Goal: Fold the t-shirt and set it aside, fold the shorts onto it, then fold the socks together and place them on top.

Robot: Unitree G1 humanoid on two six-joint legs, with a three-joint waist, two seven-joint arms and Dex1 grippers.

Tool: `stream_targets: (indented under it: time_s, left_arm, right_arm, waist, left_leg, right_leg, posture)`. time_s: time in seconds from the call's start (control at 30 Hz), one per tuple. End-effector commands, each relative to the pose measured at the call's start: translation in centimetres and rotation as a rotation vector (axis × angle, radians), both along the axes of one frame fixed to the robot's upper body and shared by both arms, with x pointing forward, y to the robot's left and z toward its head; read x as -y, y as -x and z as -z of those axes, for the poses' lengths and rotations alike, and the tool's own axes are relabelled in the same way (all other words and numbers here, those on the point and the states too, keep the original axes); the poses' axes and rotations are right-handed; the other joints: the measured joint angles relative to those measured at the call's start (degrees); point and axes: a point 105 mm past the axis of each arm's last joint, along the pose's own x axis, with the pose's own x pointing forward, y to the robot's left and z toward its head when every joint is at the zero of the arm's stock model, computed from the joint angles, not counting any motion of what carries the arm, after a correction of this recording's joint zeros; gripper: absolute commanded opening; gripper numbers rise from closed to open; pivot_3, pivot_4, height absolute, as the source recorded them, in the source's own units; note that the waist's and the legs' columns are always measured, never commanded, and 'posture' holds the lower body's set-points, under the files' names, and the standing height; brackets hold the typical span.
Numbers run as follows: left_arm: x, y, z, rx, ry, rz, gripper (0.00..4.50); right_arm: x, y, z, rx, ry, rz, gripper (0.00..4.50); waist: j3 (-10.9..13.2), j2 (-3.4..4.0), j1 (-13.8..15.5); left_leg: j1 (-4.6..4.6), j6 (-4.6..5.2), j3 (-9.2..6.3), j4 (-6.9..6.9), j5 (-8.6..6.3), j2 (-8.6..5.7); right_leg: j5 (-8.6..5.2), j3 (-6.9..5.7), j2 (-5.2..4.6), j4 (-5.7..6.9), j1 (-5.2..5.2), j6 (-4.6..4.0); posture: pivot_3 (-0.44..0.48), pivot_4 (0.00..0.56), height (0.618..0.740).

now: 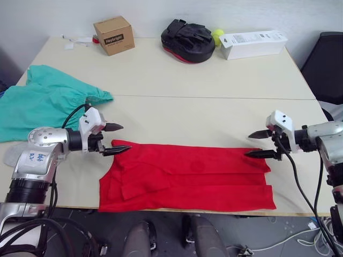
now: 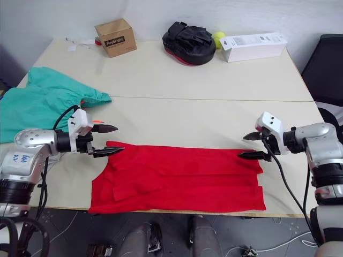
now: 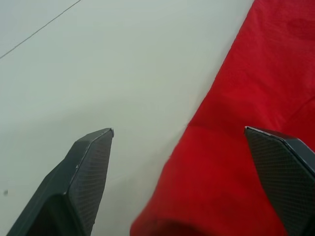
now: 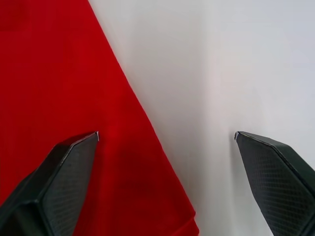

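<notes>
— We see the t-shirt stretched flat along the lower middle of the frame, folded into a long red band at the near edge of the tabletop.

— And we have a tool at each end. The left tool sits at lower left, fingers spread wide, holding nothing, one tip over the shirt's far corner.

— Same on the other side: the right tool at lower right, gaping open and empty, its lower finger right at the cloth's far right corner.

— Up at the left edge we spot the shorts, a teal-green heap, well apart from the shirt.

— Along the top of the frame we count a cardboard box, a black bag, a yellow-green ball just beside it, and a long white box.
</notes>
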Motion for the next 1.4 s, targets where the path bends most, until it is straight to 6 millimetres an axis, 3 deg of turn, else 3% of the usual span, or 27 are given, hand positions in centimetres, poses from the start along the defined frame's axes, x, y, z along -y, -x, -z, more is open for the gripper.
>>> stream_targets:
  time_s: [0.03, 0.2, 0.37, 0.4, 0.5, 0.7, 0.83, 0.97, 1.2, 1.4]
  left_arm:
    - [0.1, -0.2, -0.4, 0.018, -0.014, 0.023, 4.46]
    - [0.4, 0.1, -0.2, 0.005, 0.008, 0.034, 4.46]
    - [1.6, 2.2, -2.1, 0.080, 0.159, 0.144, 4.46]
    - [1.6, 2.6, -2.3, 0.092, 0.173, 0.155, 4.49]
    - [1.3, 3.6, -2.0, 0.095, 0.193, 0.151, 4.50]
    - [1.3, 5.4, -2.4, 0.154, 0.202, 0.193, 4.50]
    - [2.0, 6.3, -3.3, 0.190, 0.198, 0.211, 4.50]
    - [1.7, 5.8, -3.4, 0.208, 0.218, 0.148, 4.50]
    - [1.4, 5.0, -2.9, 0.222, 0.263, 0.061, 4.50]
    - [1.0, 5.2, -2.6, 0.236, 0.260, 0.012, 4.50]
  right_arm:
    - [0.1, 0.0, -0.5, -0.010, 0.014, -0.023, 4.50]
    - [0.4, 0.8, -0.2, -0.062, 0.029, -0.038, 4.50]
    - [0.8, 1.0, 0.0, -0.069, 0.052, -0.021, 4.50]
    - [0.9, 1.0, 0.1, -0.072, 0.057, -0.020, 4.32]
    - [0.7, 1.1, 0.3, -0.070, 0.056, -0.028, 3.54]
    - [0.3, 1.6, 0.6, -0.070, 0.138, -0.102, 1.37]
    - [-0.2, 0.7, -0.3, -0.005, 0.172, -0.107, 0.02]
    - [-0.8, -1.1, -1.8, 0.123, 0.207, -0.090, 0.02]
    - [-3.4, -5.5, -5.3, 0.414, 0.269, -0.069, 0.02]
    - [-4.7, -7.6, -5.1, 0.541, 0.321, -0.082, 0.02]
  waist:
    - [0.0, 0.00, -0.2]
    - [0.0, 0.00, -0.2]
    - [0.0, 0.00, -0.3]
    - [0.0, 0.00, -0.3]
    - [0.0, 0.00, -0.3]
    - [0.0, 0.00, -0.3]
    - [0.0, 0.00, -0.3]
    - [0.0, 0.01, -0.7]
    - [0.0, 0.00, -1.9]
    - [0.0, 0.00, -2.2]
  left_leg:
    - [0.00, 0.00, 0.06, 0.00, 0.00, 0.01]
    - [0.01, -0.03, 0.04, 0.05, 0.04, 0.05]
    - [0.03, -0.03, 0.04, 0.15, 0.05, 0.04]
    - [0.03, -0.03, 0.03, 0.16, 0.05, 0.05]
    - [0.05, -0.05, -0.01, 0.18, 0.07, 0.05]
    - [0.08, -0.05, -0.05, 0.17, 0.11, 0.04]
    - [0.07, -0.05, -0.06, 0.14, 0.10, 0.03]
    - [0.08, -0.05, -0.05, 0.15, 0.11, 0.01]
    - [0.08, -0.16, -0.04, 0.04, 0.19, 0.03]
    - [0.07, -0.17, -0.03, 0.02, 0.23, 0.02]
  right_leg:
    - [0.01, 0.05, 0.01, 0.02, -0.04, 0.01]
    - [0.01, 0.07, 0.03, 0.11, -0.05, 0.01]
    - [0.01, 0.12, -0.03, 0.28, -0.05, 0.01]
    - [0.01, 0.11, -0.03, 0.30, -0.05, 0.01]
    - [0.00, 0.11, -0.03, 0.35, -0.05, 0.01]
    - [0.01, 0.10, -0.06, 0.40, -0.03, 0.00]
    - [0.01, 0.09, -0.07, 0.37, -0.03, 0.00]
    - [0.01, 0.11, -0.08, 0.40, -0.03, -0.01]
    - [0.01, 0.12, -0.03, 0.45, -0.09, -0.02]
    - [0.00, 0.14, -0.03, 0.46, -0.10, -0.03]
  posture:
    - [0.000, 0.150, 0.740]
    - [0.000, 0.150, 0.740]
    - [0.000, 0.150, 0.740]
    - [0.000, 0.150, 0.740]
    - [0.000, 0.150, 0.740]
    - [0.000, 0.150, 0.740]
    - [0.000, 0.150, 0.740]
    - [0.000, 0.150, 0.740]
    - [0.000, 0.150, 0.740]
    - [0.000, 0.150, 0.740]
